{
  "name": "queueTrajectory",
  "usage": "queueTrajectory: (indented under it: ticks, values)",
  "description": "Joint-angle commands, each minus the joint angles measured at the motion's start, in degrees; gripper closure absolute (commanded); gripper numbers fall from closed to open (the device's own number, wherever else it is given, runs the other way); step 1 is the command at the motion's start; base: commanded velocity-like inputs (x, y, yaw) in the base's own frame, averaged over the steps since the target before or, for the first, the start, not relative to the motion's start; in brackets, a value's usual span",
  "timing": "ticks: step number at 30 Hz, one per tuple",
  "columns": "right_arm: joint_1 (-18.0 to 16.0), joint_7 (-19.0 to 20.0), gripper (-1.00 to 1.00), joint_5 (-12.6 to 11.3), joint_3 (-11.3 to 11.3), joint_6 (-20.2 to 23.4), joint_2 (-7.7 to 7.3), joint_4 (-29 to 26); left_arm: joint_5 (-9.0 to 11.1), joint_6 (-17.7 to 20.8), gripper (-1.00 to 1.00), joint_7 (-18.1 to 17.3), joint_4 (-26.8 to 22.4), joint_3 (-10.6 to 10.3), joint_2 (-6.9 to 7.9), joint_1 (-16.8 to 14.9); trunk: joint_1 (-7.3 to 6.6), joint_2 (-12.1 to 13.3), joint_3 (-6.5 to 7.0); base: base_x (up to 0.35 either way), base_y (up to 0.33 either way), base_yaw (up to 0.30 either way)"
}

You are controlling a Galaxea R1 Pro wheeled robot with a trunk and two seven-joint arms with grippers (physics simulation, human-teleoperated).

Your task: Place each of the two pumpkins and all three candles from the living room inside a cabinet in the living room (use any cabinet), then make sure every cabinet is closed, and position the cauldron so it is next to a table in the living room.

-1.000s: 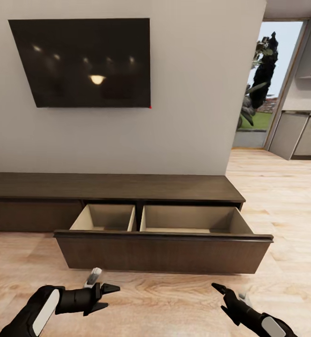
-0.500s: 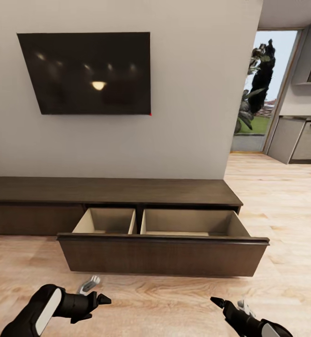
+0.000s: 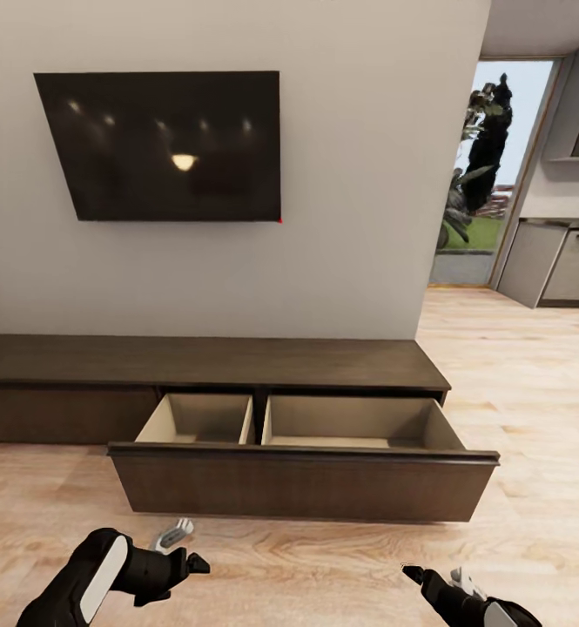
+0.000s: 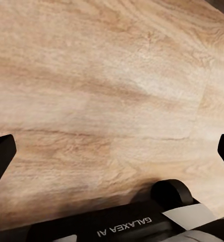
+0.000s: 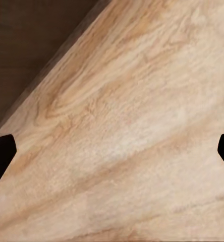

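The long low dark-brown cabinet [image 3: 211, 361] stands against the wall under a television. Its wide right drawer [image 3: 302, 488] is pulled out, and both pale beige compartments [image 3: 350, 422] are bare as far as I can see into them. My left gripper [image 3: 193, 570] hangs low over the floor in front of the drawer, open, its fingertips [image 4: 1, 156] far apart with nothing between them. My right gripper [image 3: 415, 576] is also open over the floor, with the drawer's dark front [image 5: 26, 45] beside it. The pumpkins, candles and cauldron are out of view.
A black television [image 3: 163, 144] hangs on the grey wall. To the right, the wood floor [image 3: 533, 383] runs past the wall's end to a glass door [image 3: 481, 174] and grey kitchen cupboards [image 3: 559, 266]. The pulled-out drawer juts into the floor space ahead of me.
The whole picture has shifted downward, so the camera has moved. Both grippers have sunk toward the picture's lower edge. The drawer stays pulled out.
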Motion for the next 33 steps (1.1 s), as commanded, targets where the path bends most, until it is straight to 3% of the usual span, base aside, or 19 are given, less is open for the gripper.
queueTrajectory:
  ticks: [1, 11, 19, 23, 27, 33]
  values:
    - [0.0, -3.82, -1.0, 0.0, 0.0, -0.06, 0.12, -0.15, -0.04, -0.04, -1.0, 1.54, 0.0, 0.01, -0.45, 0.0, -0.23, 0.42, 0.18, 0.0, 0.0, 0.0]
    - [0.0, -5.64, -1.0, 0.05, 0.08, -0.3, 0.24, -0.3, -0.09, -0.32, -1.0, 6.31, 0.0, 0.01, -2.13, 0.0, -2.42, 4.43, 1.98, 0.0, 0.0, 0.002]
    - [0.0, -12.27, -1.0, 0.01, 0.15, -0.26, 0.44, -0.3, -0.23, -1.07, -1.0, 6.56, 0.0, -0.1, -2.58, 0.0, -4.18, 7.63, 3.42, -0.111, 0.0, 0.22]
    - [0.0, -13.2, -1.0, 0.01, 1.88, -0.3, 0.91, -0.3, -0.28, -1.15, -1.0, 7.74, 0.02, -0.14, -3.18, 0.0, -5.06, 9.24, 4.13, -0.032, 0.0, 0.284]
    - [0.0, -13.46, -1.0, -0.04, 4.27, -0.37, 1.16, -0.3, -0.16, -1.27, -1.0, 11.86, 0.01, -0.09, -3.95, 0.0, -5.94, 10.84, 4.85, -0.006, 0.0, 0.287]
    - [0.0, -13.52, -1.0, -0.03, 4.93, -0.41, 1.23, -0.3, -0.1, -1.47, -1.0, 13.65, 0.06, -0.07, -4.31, 0.0, -7.25, 13.25, 5.93, -0.001, 0.0, 0.287]
